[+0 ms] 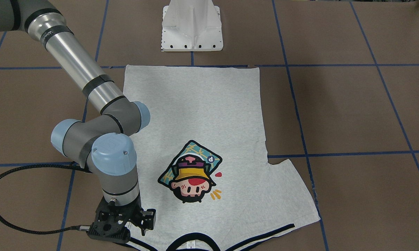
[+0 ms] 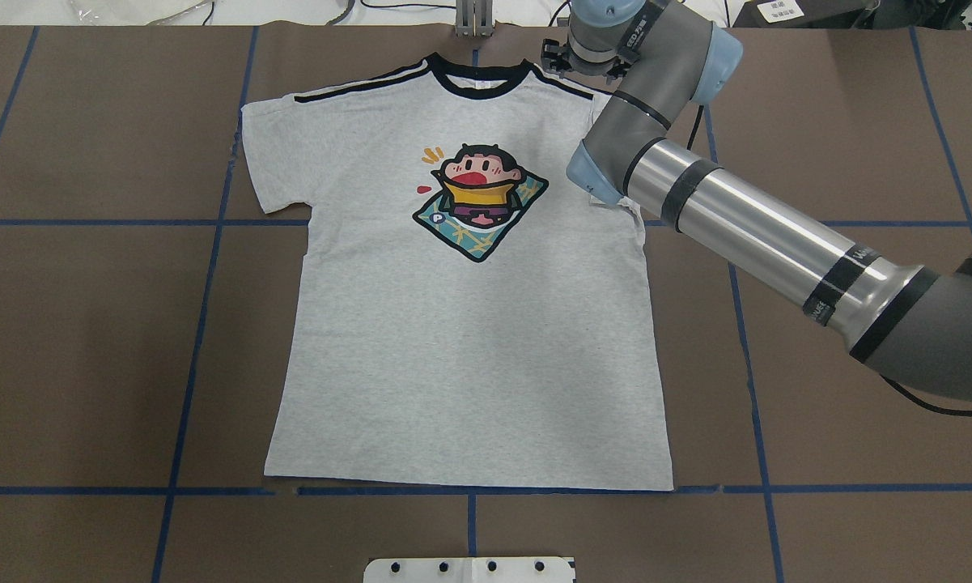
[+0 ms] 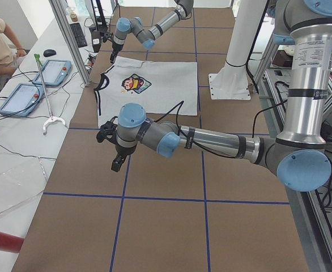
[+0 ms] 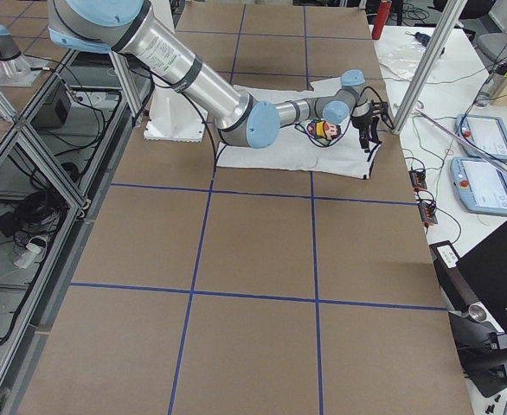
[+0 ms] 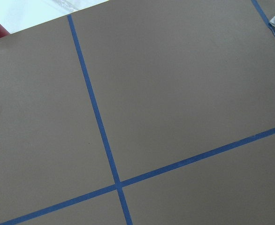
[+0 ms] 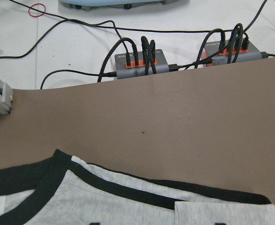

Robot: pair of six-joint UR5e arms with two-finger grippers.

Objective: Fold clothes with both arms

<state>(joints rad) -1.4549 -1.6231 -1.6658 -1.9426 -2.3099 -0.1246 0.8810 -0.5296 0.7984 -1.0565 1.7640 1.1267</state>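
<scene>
T-shirt (image 2: 469, 340): light grey knit with a black collar (image 2: 477, 81) and a cartoon print (image 2: 479, 198), spread flat and face up on the worktop (image 2: 89, 324). Its hem lies just beyond the white pedestal (image 2: 469, 569) and its collar lies farthest from the pedestal. The fabric is judged light, limp and non-fragile. It will sag and drag if lifted by one point, so it probably calls for two pinches on a shared edge. The likeliest holds are the striped shoulder seams on the side away from the pedestal, or the two hem corners beside the pedestal, where cloth is thin enough to pinch off the worktop. The left sleeve (image 2: 271, 154) lies spread out, while the right sleeve is hidden under the right arm (image 2: 696, 202). That arm reaches past the pedestal, and its right jaws are over the shirt's shoulder beside the collar. They are partly open, and no cloth is visibly lifted. The left arm (image 3: 211, 141) hangs over bare worktop well apart from the pedestal, clear of the shirt. The left jaws show only from the side, so their state cannot be told.
</scene>
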